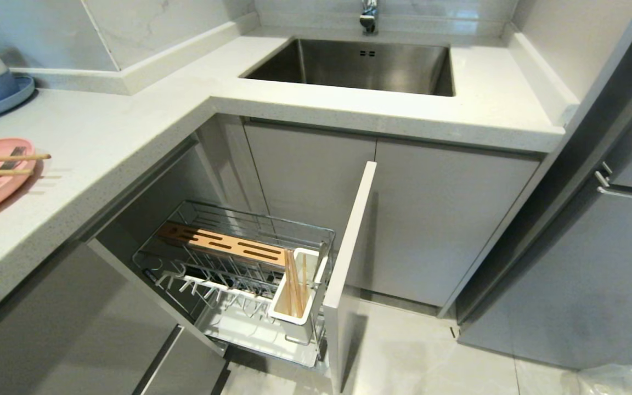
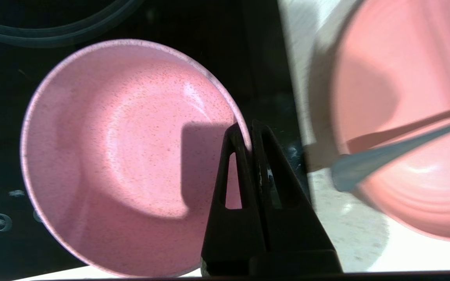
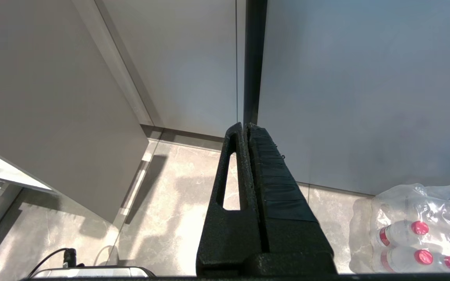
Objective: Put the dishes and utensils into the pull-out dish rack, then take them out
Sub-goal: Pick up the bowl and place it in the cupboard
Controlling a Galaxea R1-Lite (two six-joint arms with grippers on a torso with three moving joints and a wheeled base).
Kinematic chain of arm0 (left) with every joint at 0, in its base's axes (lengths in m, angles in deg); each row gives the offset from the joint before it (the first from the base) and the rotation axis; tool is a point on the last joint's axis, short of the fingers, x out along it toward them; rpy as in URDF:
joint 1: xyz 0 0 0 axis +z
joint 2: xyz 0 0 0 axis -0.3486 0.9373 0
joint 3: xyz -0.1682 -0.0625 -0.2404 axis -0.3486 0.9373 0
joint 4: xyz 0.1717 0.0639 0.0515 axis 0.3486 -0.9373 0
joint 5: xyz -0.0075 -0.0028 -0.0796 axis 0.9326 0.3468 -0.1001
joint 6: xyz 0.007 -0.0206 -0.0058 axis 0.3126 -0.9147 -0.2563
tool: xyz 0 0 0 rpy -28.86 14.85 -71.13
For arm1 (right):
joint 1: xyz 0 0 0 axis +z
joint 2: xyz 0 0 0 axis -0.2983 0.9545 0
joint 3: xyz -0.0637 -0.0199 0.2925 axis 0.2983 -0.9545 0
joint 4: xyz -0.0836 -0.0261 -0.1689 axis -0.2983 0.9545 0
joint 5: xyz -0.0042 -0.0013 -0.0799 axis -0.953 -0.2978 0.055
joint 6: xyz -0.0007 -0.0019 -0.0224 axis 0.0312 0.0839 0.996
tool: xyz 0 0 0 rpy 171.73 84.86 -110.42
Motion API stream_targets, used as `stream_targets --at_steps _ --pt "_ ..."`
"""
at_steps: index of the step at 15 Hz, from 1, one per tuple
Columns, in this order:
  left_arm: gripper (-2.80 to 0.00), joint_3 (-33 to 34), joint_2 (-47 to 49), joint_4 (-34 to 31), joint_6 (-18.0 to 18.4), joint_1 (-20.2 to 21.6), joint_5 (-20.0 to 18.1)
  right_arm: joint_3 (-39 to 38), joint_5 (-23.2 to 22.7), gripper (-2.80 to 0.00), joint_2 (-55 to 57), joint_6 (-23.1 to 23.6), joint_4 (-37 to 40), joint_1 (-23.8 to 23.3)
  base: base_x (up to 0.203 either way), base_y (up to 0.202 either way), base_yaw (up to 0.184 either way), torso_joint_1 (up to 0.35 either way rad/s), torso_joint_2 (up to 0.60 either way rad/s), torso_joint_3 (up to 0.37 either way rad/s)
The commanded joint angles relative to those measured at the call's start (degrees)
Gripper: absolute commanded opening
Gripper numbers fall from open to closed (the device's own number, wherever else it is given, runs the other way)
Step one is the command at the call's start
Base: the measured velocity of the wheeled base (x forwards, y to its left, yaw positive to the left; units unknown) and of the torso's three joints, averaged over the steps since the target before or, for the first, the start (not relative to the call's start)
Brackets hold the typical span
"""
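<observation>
Left pincer (image 2: 248, 134) clamped on the pink bowl's (image 2: 127, 156) rim, pink plate (image 2: 400, 78) just beside on the table (image 2: 358, 218), right pincer (image 3: 246, 130) closed empty near the floor (image 3: 170, 195).

The left gripper (image 2: 247, 134) had its two black fingers pressed together, pinching the rim of the pink bowl (image 2: 131, 156) at about the bowl's three o'clock edge. The right gripper (image 3: 245, 130) hung parked, fingers closed on nothing, pointing about level toward the cabinet and fridge fronts.
</observation>
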Motion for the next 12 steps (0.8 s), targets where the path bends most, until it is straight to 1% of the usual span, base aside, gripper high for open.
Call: stream_targets --at_steps 1,2,4,6,8,9,12 --pt "-2.80 0.7 -4.3 1.8 0.0 0.2 0.0 -0.1 0.0 -2.80 0.0 0.0 0.0 0.0 0.000 0.000 0.000 0.000 0.00 0.000" --pt "-2.80 1.9 -6.4 4.1 0.6 0.2 -0.1 -0.1 0.0 -2.80 0.0 0.0 0.0 0.0 0.000 0.000 0.000 0.000 0.00 0.000" --pt "-2.80 5.5 -12.0 7.4 3.1 -0.2 -0.3 -0.1 0.0 -2.80 0.0 0.0 0.0 0.0 0.000 0.000 0.000 0.000 0.00 0.000" --pt "-2.80 6.9 -16.4 8.2 4.1 -3.1 -0.2 -0.1 0.0 -2.80 0.0 0.0 0.0 0.0 0.000 0.000 0.000 0.000 0.00 0.000" --pt "-2.80 5.4 -19.4 8.4 4.2 -8.7 -0.1 -0.1 0.0 -2.80 0.0 0.0 0.0 0.0 0.000 0.000 0.000 0.000 0.00 0.000" --pt "-2.80 4.4 -20.1 8.5 4.2 -13.3 -0.1 -0.1 0.0 -2.80 0.0 0.0 0.0 0.0 0.000 0.000 0.000 0.000 0.00 0.000" --pt "-2.80 1.0 -22.2 8.7 4.2 -29.4 0.9 -0.1 0.0 -2.80 0.0 0.0 0.0 0.0 0.000 0.000 0.000 0.000 0.00 0.000"
